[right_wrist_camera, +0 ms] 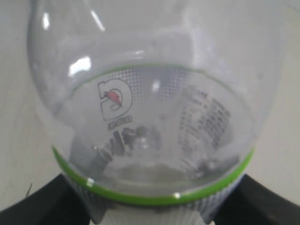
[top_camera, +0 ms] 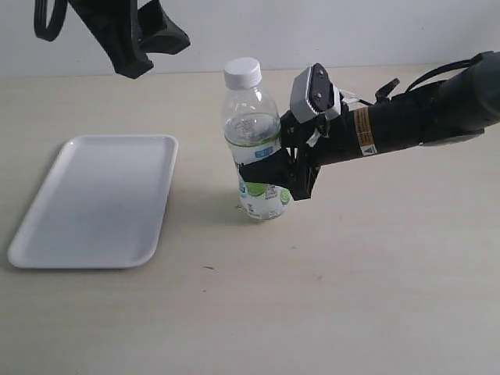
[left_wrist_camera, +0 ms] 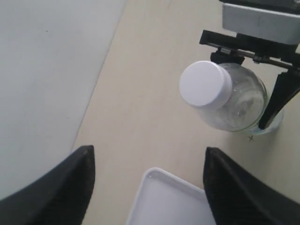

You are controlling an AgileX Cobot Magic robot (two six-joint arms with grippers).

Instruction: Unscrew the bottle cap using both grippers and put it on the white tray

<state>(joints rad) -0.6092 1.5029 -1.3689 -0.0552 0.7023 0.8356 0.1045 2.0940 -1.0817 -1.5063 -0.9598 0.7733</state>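
Both jaws of the right gripper (top_camera: 264, 176) clamp the light, likely squashy bottle (top_camera: 251, 125) at its label; the left gripper (top_camera: 156, 53), spread apart above, should pinch the small bottle cap (top_camera: 242, 73) by its sides.

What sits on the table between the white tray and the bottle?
Nothing: the exterior view shows only bare tabletop between the white tray and the bottle.

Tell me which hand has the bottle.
The right hand, jaws closed round the labelled lower half of the bottle. The left hand hangs open above, holding nothing.
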